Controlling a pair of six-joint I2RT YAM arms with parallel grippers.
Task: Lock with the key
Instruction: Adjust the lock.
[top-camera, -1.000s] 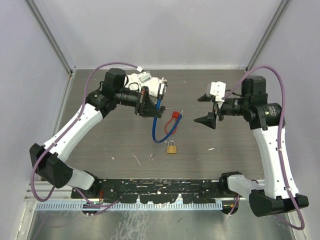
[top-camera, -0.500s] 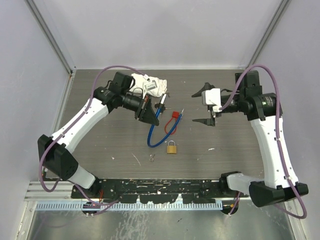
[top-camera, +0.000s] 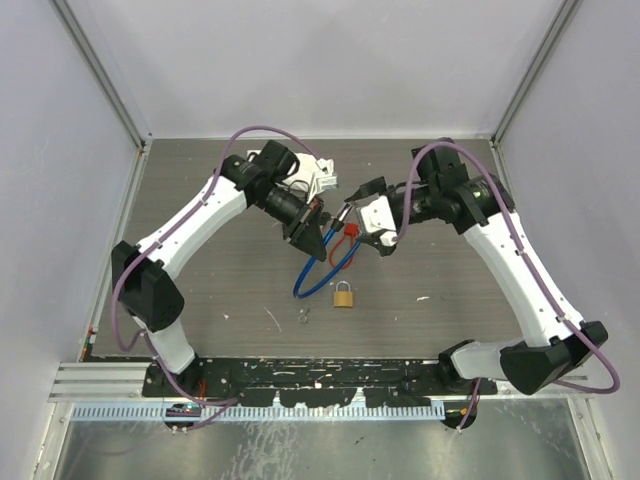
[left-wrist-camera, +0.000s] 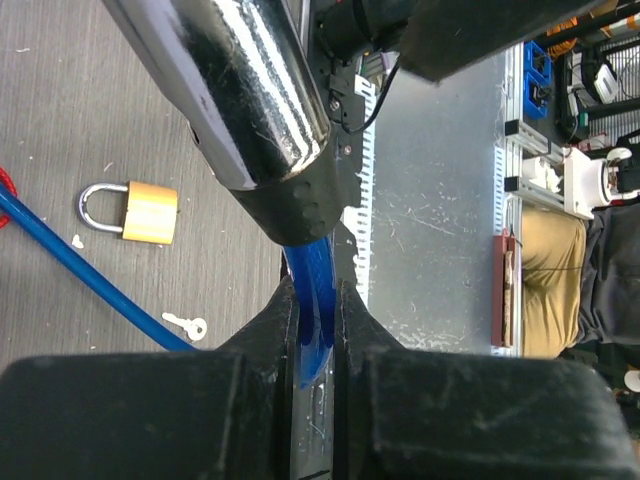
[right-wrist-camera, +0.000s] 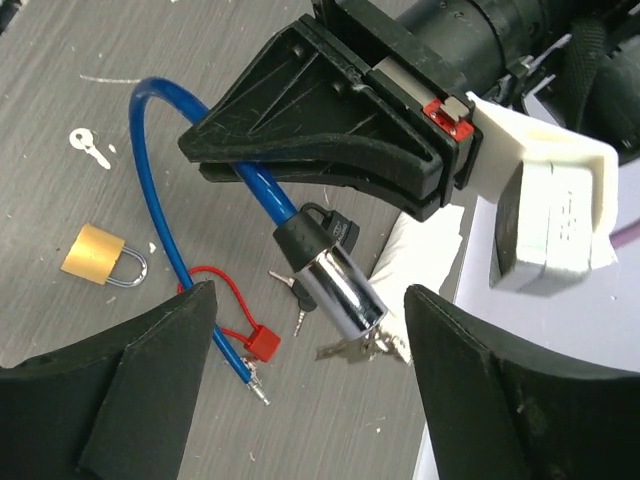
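Note:
My left gripper (top-camera: 312, 232) is shut on the blue cable (left-wrist-camera: 315, 320) of a cable lock and holds it above the table. The lock's chrome cylinder (right-wrist-camera: 337, 283) sticks up from the cable's black end, with a bunch of keys (right-wrist-camera: 362, 345) at its upper end. The cylinder also shows close up in the left wrist view (left-wrist-camera: 240, 90). My right gripper (top-camera: 358, 220) is open, and in its wrist view (right-wrist-camera: 320, 375) the cylinder and keys lie between the spread fingers, untouched. The blue cable (right-wrist-camera: 150, 170) loops down to the table.
A brass padlock (top-camera: 343, 294) lies on the table; it also shows in the left wrist view (left-wrist-camera: 135, 210) and the right wrist view (right-wrist-camera: 100, 255). A small silver key (top-camera: 305, 316) lies near it. A small red lock (right-wrist-camera: 262, 343) with a red loop lies under the cylinder. White paper (top-camera: 325, 182) lies behind.
Both arms have swung in toward the table's middle. The left gripper lowered the cable lock; the open right gripper moved left until its fingers flank the cylinder.

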